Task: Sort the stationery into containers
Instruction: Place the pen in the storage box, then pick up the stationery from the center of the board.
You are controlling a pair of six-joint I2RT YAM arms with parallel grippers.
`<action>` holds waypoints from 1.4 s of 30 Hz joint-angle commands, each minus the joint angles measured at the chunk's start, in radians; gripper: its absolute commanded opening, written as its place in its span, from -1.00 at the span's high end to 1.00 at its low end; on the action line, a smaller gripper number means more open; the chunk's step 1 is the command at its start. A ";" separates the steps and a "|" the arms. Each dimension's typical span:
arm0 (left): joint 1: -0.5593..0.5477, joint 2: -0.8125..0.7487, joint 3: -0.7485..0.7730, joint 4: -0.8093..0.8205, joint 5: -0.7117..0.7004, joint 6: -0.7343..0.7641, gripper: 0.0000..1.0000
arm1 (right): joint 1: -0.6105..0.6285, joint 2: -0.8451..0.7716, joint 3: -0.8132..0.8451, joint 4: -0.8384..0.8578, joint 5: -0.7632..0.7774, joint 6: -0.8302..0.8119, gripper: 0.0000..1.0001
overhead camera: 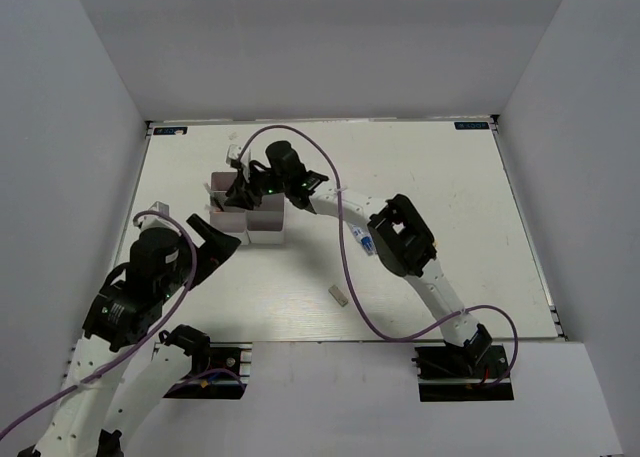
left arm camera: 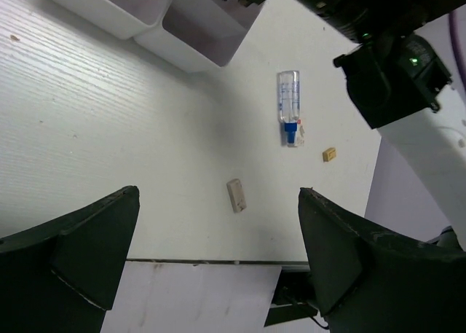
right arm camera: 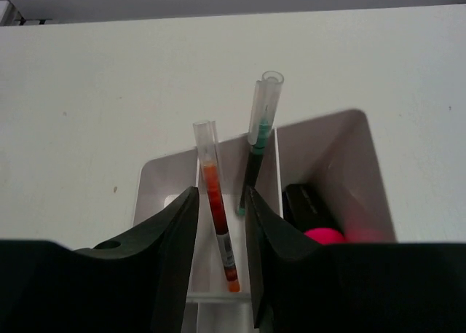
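Your right gripper (right arm camera: 220, 202) hangs over the white plastic compartment organizer (right arm camera: 349, 151), jaws apart either side of a thin clear-barrelled red pen (right arm camera: 218, 224) that leans in a narrow compartment beside a green pen (right arm camera: 256, 140). Your left gripper (left arm camera: 218, 192) hovers with jaws wide and empty well to the left of a clear blue-capped tube (left arm camera: 288, 103) and a small grey eraser (left arm camera: 236, 194) lying on the white table (left arm camera: 87, 129).

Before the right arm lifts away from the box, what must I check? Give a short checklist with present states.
1. Red pen inside the organizer: ok.
2. Right gripper: fingers apart from red pen: ok.
3. Green pen clear of fingers: cannot tell, its end is close.
4. Left gripper open and empty: ok.
5. All sorted: not ok; tube, grey eraser, beige eraser lie on the table.
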State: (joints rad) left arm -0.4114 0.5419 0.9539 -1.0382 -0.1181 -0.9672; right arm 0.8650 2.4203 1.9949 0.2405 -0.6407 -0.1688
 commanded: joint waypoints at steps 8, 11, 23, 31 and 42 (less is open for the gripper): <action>-0.003 0.105 -0.110 0.243 0.201 -0.004 -0.47 | -0.095 -0.383 -0.165 0.028 -0.033 -0.009 0.24; -0.003 0.162 -0.176 0.367 0.300 -0.004 -0.11 | -0.132 -0.475 -0.200 -0.096 0.050 -0.006 0.24; -0.079 0.520 -0.167 0.537 0.485 0.053 0.05 | -0.429 -0.754 -0.465 -0.693 0.348 -0.046 0.84; -0.300 0.774 -0.023 0.409 0.348 0.041 -0.48 | -0.572 -0.940 -0.761 -0.748 0.322 -0.052 0.30; -0.509 1.210 0.307 0.155 0.170 -0.226 -0.47 | -0.715 -1.060 -0.932 -0.742 0.271 -0.011 0.30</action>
State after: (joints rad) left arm -0.8986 1.7214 1.1778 -0.7757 0.1368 -1.0977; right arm 0.1753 1.3914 1.0882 -0.5144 -0.3302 -0.2005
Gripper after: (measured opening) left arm 0.738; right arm 0.348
